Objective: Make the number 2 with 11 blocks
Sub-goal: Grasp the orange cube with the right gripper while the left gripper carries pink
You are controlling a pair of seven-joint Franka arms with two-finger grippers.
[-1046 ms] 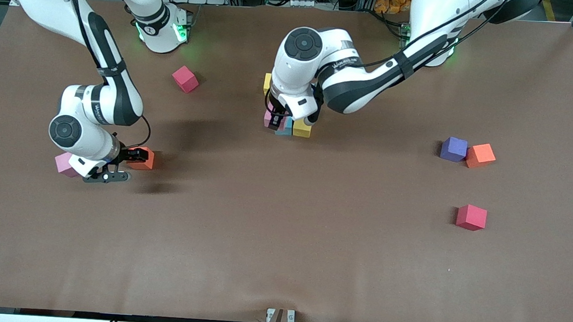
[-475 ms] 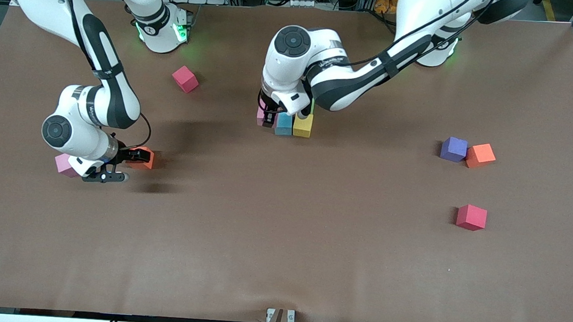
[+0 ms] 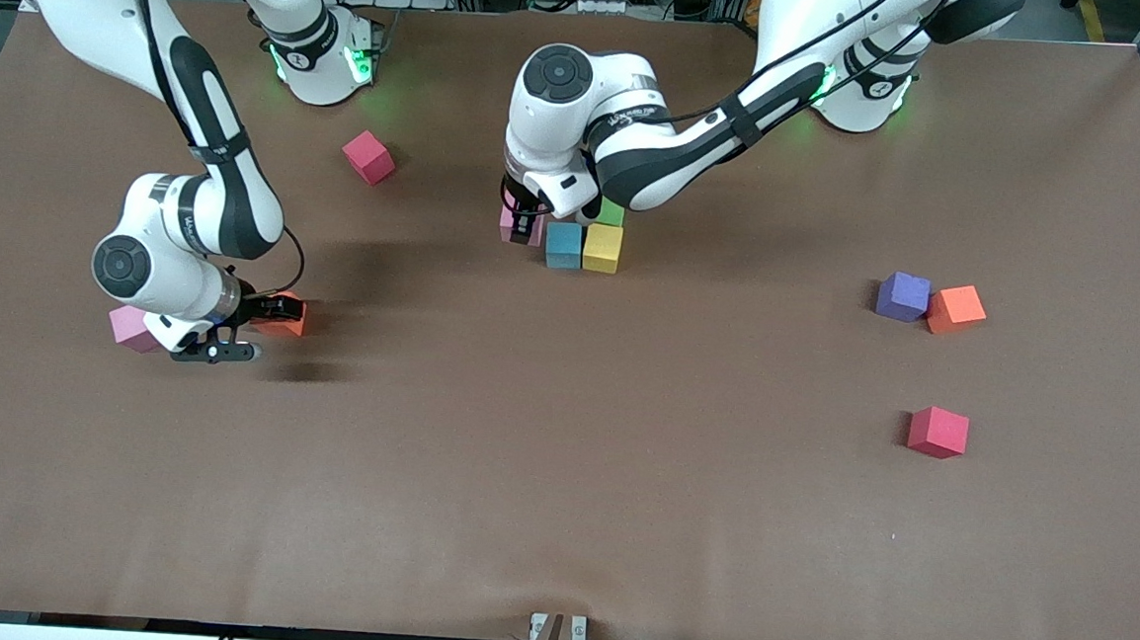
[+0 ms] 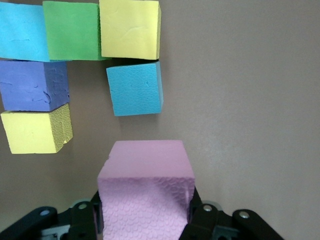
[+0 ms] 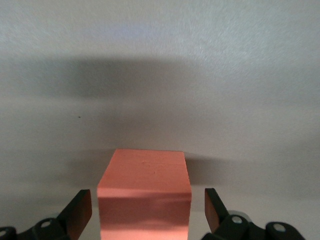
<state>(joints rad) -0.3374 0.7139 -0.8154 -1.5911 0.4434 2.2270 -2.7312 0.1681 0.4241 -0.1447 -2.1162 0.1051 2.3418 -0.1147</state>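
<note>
Left wrist view: my left tool pinches a pink block beside the half-built number 2, mid-desk. Right tool sits spread around an orange block.

Partial number 2 of yellow, blue, green, purple cubes mid-table; pink block clamped beside it; orange, red, purple, pink blocks scattered.

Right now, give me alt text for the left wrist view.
The left gripper is shut on a pink block over the brown table, beside a cluster of six blocks: yellow, green, two light blue, purple, yellow.
</note>
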